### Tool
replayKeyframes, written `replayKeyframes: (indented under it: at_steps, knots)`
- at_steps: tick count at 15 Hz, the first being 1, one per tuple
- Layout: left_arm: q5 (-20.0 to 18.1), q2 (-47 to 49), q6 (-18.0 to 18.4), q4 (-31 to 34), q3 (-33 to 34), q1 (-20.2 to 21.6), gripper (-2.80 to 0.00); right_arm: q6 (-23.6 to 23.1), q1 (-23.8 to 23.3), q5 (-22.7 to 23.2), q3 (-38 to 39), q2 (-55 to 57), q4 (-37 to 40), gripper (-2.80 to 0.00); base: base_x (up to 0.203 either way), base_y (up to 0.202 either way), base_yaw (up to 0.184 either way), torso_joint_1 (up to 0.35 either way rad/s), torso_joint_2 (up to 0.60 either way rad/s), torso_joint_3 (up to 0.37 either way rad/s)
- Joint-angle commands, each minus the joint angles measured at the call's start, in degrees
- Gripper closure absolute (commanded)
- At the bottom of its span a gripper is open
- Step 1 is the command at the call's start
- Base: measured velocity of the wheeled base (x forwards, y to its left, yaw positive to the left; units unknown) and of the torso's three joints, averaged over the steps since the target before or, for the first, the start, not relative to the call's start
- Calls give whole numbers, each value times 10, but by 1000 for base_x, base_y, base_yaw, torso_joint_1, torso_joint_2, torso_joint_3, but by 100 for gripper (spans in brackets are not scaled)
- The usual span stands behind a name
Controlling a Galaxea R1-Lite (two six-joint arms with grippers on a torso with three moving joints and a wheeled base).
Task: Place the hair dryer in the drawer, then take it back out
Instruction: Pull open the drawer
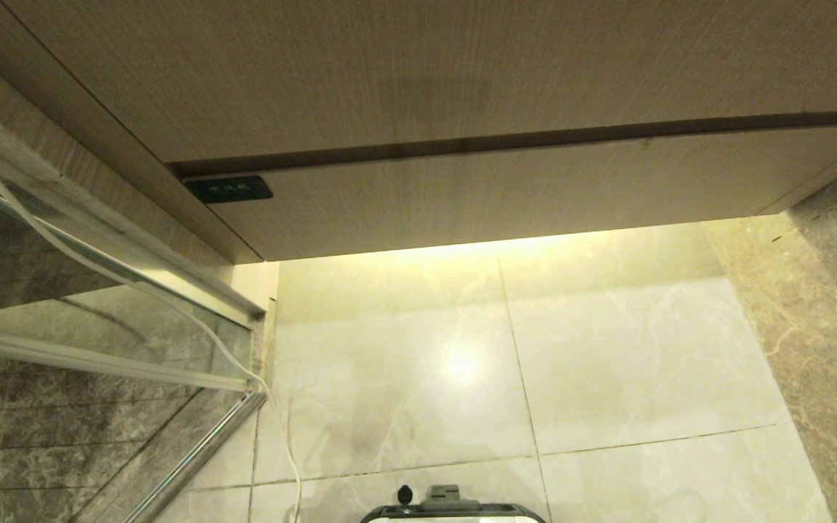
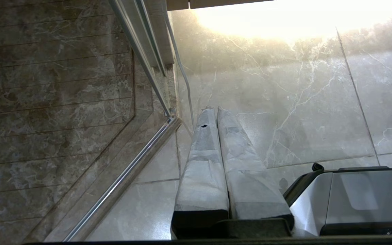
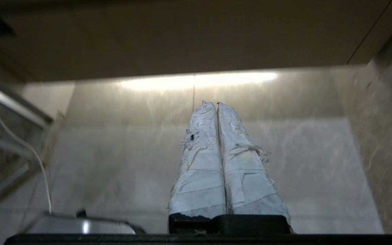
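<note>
The drawer (image 1: 506,192) is a wide light wood-grain front with a small dark label (image 1: 229,189) at its left end, pushed in flush under a taller wood panel. The hair dryer is out of view. Neither arm shows in the head view. My left gripper (image 2: 214,109) is shut and empty, its tape-wrapped fingers pressed together and pointing down at the pale floor tiles. My right gripper (image 3: 215,103) is also shut and empty, aimed toward the lit gap under the drawer (image 3: 182,41).
A glass shower screen with a metal rail (image 1: 193,450) stands at the left. A thin white cord (image 1: 284,443) trails down beside it onto the marble floor. My base's front edge (image 1: 455,508) shows at the bottom. Darker stone runs along the right.
</note>
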State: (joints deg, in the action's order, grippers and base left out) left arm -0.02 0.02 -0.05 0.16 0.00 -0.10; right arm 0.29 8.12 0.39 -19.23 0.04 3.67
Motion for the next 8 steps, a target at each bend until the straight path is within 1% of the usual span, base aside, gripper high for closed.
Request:
replayKeyframes:
  at_steps: [1, 3, 5, 6, 8]
  knots:
    - [0, 0, 0, 0, 1, 0, 0, 9, 0, 2, -211, 64, 129, 0, 0, 0, 0, 0, 0, 0]
    - [0, 0, 0, 0, 1, 0, 0, 17, 3, 18, -317, 194, 231, 0, 0, 0, 0, 0, 0, 0]
    - [0, 0, 0, 0, 1, 0, 0, 21, 6, 39, -371, 302, 290, 0, 0, 0, 0, 0, 0, 0]
    - [0, 0, 0, 0, 1, 0, 0, 17, 12, 52, -396, 351, 293, 0, 0, 0, 0, 0, 0, 0]
    - [0, 0, 0, 0, 1, 0, 0, 2, 26, 87, -443, 490, 277, 0, 0, 0, 0, 0, 0, 0]
